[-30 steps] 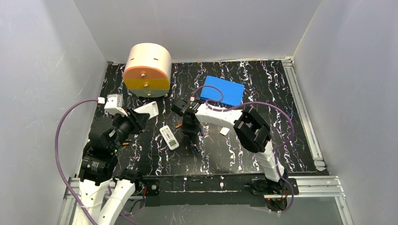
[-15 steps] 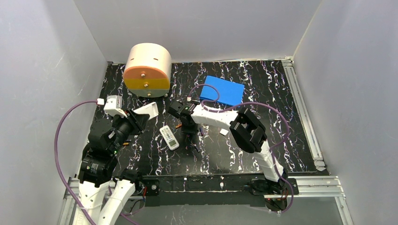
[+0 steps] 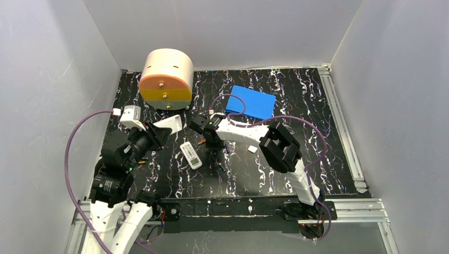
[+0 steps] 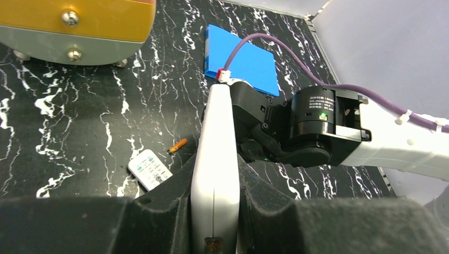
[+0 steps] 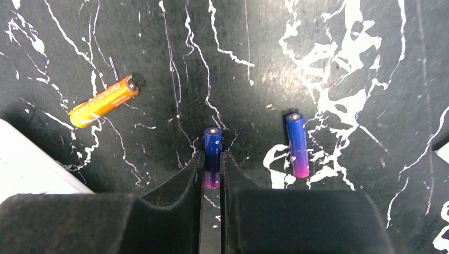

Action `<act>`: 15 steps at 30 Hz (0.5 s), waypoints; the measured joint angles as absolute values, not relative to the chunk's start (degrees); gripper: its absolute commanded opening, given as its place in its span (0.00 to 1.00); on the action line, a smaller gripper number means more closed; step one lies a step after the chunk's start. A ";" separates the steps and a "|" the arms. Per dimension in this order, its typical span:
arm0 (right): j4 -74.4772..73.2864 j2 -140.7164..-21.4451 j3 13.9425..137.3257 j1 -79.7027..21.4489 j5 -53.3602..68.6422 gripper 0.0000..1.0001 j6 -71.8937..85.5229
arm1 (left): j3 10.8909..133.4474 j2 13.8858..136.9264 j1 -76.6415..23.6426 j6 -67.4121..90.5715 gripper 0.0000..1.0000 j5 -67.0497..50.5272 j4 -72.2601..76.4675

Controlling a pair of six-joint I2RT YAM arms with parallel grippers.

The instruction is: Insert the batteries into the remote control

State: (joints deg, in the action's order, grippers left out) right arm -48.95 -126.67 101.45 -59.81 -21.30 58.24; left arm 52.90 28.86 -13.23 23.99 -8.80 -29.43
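Purple battery [image 5: 212, 153] sits pinched at its lower end between the narrowed jaws of my right gripper [image 5: 212, 172], near the middle of the table [image 3: 275, 174]. The other purple battery [image 5: 297, 144] lies loose just beside it. 1 orange battery [image 5: 104, 100] lies apart on the opposite side, near the small white remote control [image 3: 191, 155]. My left gripper [image 4: 214, 185] is clamped on a white slab [image 4: 216, 132] held on edge, over the table's left side. A blue box [image 3: 251, 102] rests toward the far edge
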 measured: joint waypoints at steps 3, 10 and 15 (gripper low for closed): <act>-47.46 -125.91 100.42 -59.81 -23.05 0.01 56.36 | 52.88 30.30 -13.23 23.77 0.00 -11.29 -28.75; -44.14 -112.07 95.00 -59.64 -29.85 0.01 50.26 | 52.90 35.16 -13.23 24.82 0.00 -19.14 -24.43; -39.24 -94.04 91.31 -58.67 -34.83 0.03 47.48 | 52.90 39.57 -13.23 28.91 0.00 -24.73 -17.61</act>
